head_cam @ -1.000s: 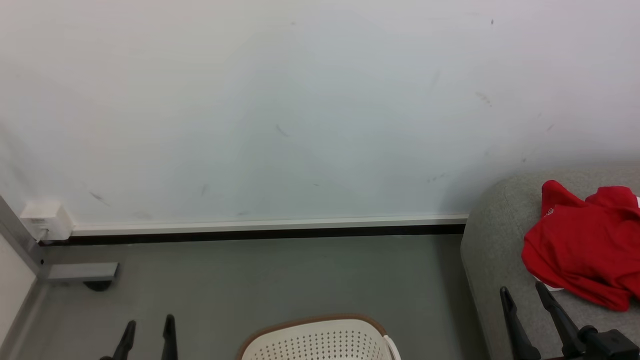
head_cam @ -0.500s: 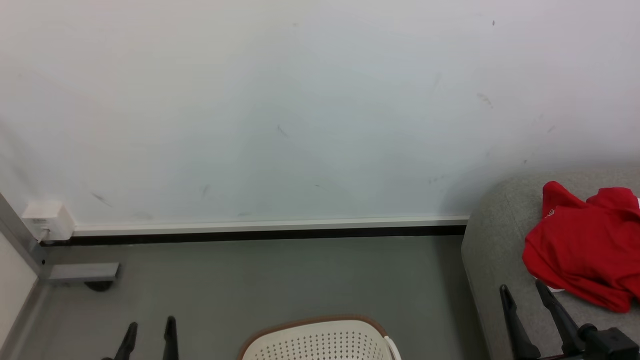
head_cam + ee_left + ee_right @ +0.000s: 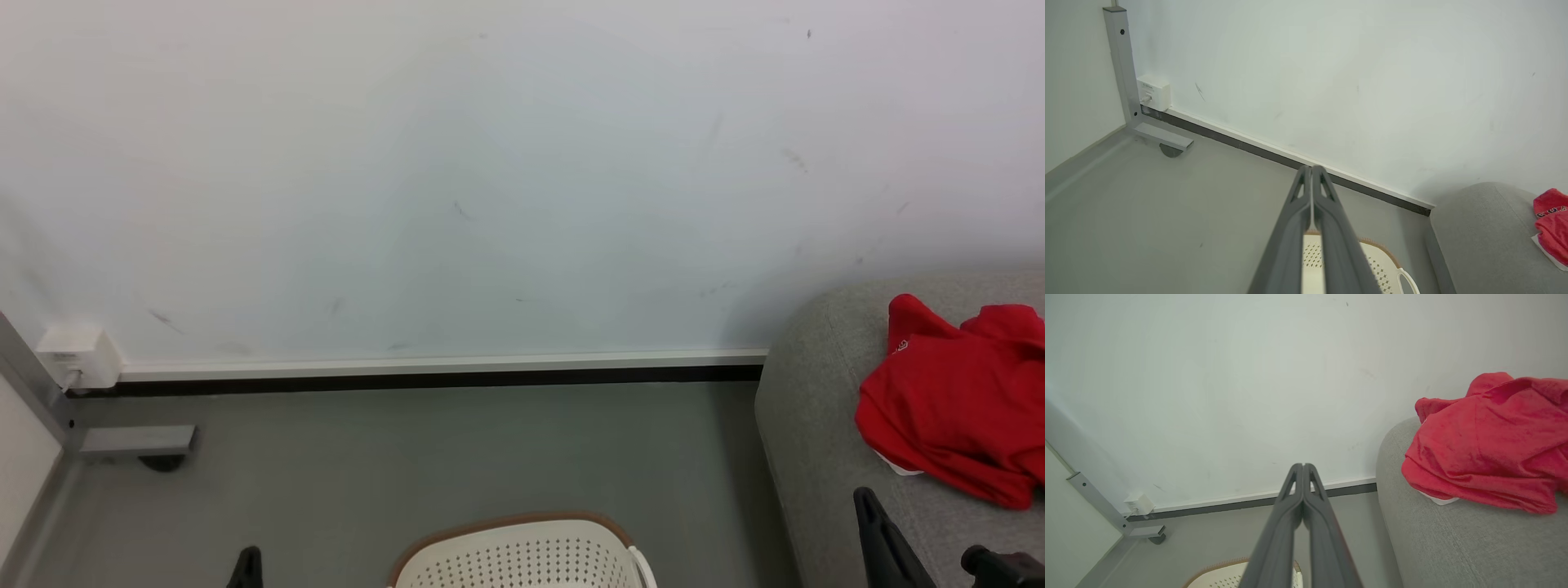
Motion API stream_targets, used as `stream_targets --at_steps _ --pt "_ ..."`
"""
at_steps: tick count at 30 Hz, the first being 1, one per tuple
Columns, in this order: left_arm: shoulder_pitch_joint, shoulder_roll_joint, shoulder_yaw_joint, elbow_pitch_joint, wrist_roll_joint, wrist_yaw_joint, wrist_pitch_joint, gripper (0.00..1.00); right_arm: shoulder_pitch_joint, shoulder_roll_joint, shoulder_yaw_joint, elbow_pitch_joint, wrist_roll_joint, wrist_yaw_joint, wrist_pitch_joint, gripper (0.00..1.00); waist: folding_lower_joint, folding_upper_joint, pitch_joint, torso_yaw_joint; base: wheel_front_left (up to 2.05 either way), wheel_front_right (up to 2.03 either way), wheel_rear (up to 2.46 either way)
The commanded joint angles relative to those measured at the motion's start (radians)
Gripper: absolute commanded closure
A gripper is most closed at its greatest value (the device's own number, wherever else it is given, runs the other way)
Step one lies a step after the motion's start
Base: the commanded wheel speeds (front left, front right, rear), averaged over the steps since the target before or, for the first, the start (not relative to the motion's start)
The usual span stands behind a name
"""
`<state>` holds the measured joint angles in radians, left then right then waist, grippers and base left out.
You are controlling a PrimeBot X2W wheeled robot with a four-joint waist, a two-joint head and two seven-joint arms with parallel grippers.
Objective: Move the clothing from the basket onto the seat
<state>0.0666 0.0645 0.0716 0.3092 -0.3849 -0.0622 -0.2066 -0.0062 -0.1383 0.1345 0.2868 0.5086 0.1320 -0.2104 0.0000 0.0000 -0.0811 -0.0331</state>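
L gripper (image 3: 1311, 170) & R gripper (image 3: 1303, 467) now closed, fingers were apart before.

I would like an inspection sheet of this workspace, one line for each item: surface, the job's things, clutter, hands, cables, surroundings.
surface: grey floor, smooth.
the job's things: red clothing lies crumpled on the grey seat, at the right; cream basket stands on the floor left of the seat, and its visible part holds nothing.
clutter: nothing seen.
hands: left hand shut and empty; right hand shut and empty; neither touches the clothing.
cables: a short white cable plugged in at the wall box, at the left.
surroundings: white wall with faint scuff marks; a white wall box low on it; a grey metal post with a foot on the floor.
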Motion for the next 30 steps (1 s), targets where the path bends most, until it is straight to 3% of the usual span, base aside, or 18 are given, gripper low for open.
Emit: stream_targets --at_steps 1,30 --pt "-0.031 0.004 0.005 -0.019 -0.044 -0.005 0.009 1.00 -0.028 -0.002 -0.014 -0.018 0.042 0.000 0.009 1.00 0.0000 0.0000 0.001 0.000 0.00 0.00 0.00" --pt "-0.087 -0.002 0.016 -0.041 -0.481 -0.029 0.120 1.00 -0.063 0.030 -0.102 -0.027 0.432 -0.001 0.125 1.00 0.0000 0.0000 0.021 0.009 0.00 0.00 0.00"
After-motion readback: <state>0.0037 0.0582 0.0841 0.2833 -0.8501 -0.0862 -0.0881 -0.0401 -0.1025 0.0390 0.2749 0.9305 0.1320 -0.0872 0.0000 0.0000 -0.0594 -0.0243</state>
